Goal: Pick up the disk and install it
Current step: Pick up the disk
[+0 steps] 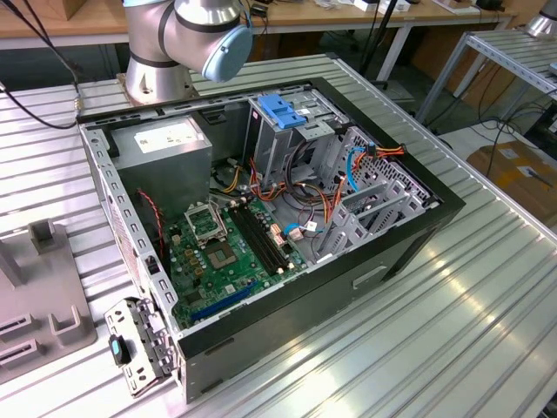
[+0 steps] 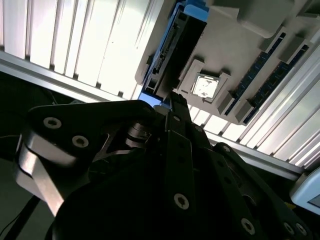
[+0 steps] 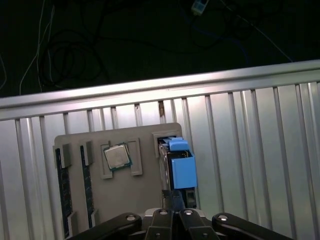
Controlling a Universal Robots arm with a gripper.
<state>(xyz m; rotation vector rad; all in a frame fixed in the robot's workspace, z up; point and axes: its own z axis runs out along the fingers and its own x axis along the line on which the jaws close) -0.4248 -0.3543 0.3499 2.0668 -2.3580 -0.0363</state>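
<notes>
The disk (image 3: 181,170) stands on edge in a slot of a grey holder plate (image 3: 145,185), a dark slab with a bright blue carrier around it. In the second wrist view the disk (image 2: 175,50) runs away from my fingertips. My gripper (image 3: 173,197) hangs just above the disk's near end. Its black fingers (image 2: 176,130) are pressed together and hold nothing.
The plate also carries a processor chip (image 3: 117,157) and memory sticks (image 3: 64,185). It lies on a ribbed metal table (image 3: 260,150) near the edge. The exterior view shows an open computer case (image 1: 261,226) with a blue-clipped drive cage (image 1: 283,111), and the arm's base (image 1: 187,43) behind it.
</notes>
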